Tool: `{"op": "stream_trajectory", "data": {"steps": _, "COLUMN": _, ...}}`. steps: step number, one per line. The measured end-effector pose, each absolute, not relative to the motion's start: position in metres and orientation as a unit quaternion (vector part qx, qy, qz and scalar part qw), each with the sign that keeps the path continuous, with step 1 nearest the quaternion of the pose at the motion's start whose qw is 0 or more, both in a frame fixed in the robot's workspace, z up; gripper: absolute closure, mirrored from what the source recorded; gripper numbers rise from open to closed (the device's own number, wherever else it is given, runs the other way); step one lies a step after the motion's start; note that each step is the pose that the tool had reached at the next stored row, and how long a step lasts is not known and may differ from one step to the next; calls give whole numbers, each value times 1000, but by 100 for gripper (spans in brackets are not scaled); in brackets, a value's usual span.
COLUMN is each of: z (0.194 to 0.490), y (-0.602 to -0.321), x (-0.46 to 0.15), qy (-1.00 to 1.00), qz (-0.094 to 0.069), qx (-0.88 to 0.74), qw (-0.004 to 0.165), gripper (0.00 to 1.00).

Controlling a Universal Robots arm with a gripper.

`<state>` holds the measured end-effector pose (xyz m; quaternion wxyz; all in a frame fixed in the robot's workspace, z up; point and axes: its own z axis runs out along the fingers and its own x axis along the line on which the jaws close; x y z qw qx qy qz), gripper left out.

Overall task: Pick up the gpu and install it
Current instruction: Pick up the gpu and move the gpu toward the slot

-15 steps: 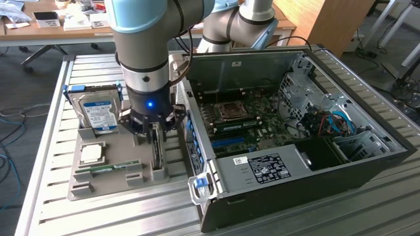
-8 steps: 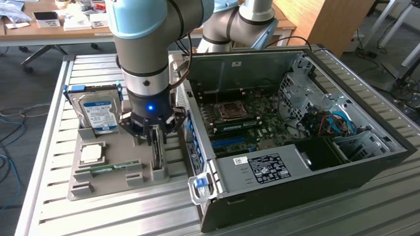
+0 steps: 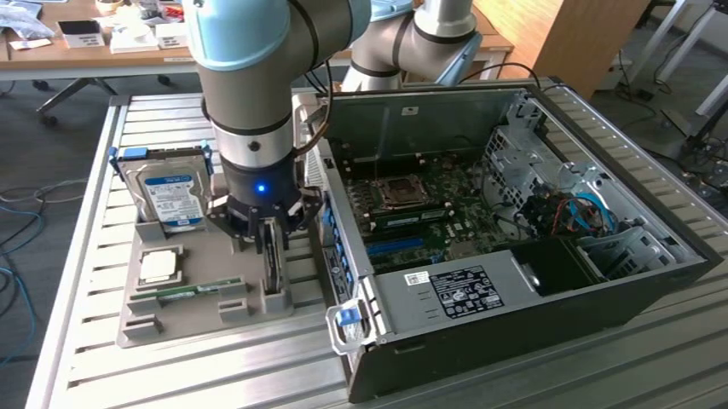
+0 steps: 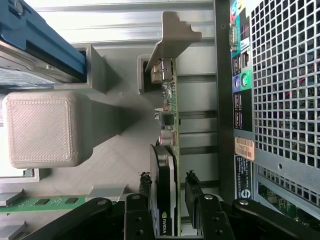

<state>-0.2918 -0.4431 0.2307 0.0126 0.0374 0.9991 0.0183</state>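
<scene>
The gpu [image 3: 274, 271], a thin dark card, stands on edge in a slot of the grey holder tray [image 3: 148, 328], just beside the open computer case [image 3: 637, 281]. My gripper [image 3: 268, 245] hangs straight down over its top edge. In the wrist view the gpu [image 4: 169, 120] runs away from the camera, black shroud near and silver end bracket [image 4: 175, 37] at the far end. My gripper [image 4: 168, 181] straddles it: one of the fingers [image 4: 145, 184] lies against the shroud, while the other stands a small gap off the green board. The gripper is open.
The tray also holds a hard drive [image 3: 170, 192] on edge, a processor [image 3: 159, 266] and a green memory stick [image 3: 187, 291]. A grey tray post [image 4: 42, 130] rises near the fingers. The case's rear panel [image 4: 280, 100] is close on the gpu's other side. Blue slots [image 3: 404, 249] show on the motherboard.
</scene>
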Motion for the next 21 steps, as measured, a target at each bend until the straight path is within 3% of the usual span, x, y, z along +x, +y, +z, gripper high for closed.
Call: {"op": "stream_trajectory", "data": {"steps": 21, "z": 229, "y": -443, "x": -292, "qy": 999, "qz": 18, "qx": 37, "qw": 13, "gripper": 60}}
